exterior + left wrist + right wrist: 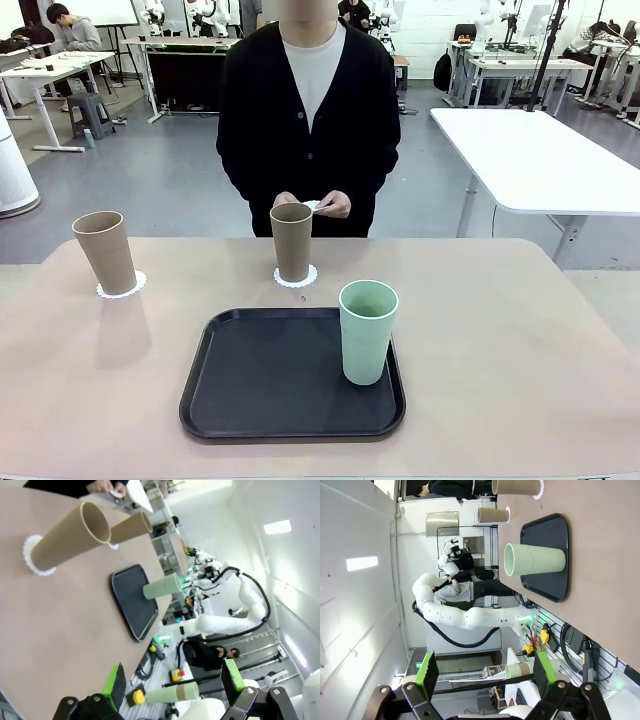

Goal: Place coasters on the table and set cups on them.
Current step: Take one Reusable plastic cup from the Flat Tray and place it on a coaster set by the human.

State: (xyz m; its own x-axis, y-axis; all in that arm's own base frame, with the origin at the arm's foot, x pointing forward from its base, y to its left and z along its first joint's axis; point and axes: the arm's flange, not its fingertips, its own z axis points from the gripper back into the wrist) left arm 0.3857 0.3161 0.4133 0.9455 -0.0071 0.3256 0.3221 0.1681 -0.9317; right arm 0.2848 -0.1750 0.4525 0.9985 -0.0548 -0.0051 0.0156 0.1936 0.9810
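Note:
On the beige table [520, 360], a tan cup [104, 250] stands on a white scalloped coaster [121, 289] at the far left. A second tan cup [292, 241] stands on another coaster [296, 279] at the far middle. The mint green cup [367, 331] stands upright on the right side of the black tray [260, 385]. Behind the middle cup, the person's hands [336, 206] hold a third white coaster [315, 206]. My left gripper [175, 680] is open and empty, well back from the cups [70, 537]. My right gripper [486, 672] is also open and empty, off the table side from the mint cup [535, 560].
The tray [547, 580] lies at the near middle of the table. The person stands at the far edge. Bare tabletop lies right of the tray and at the near left. White tables [540, 160] stand beyond.

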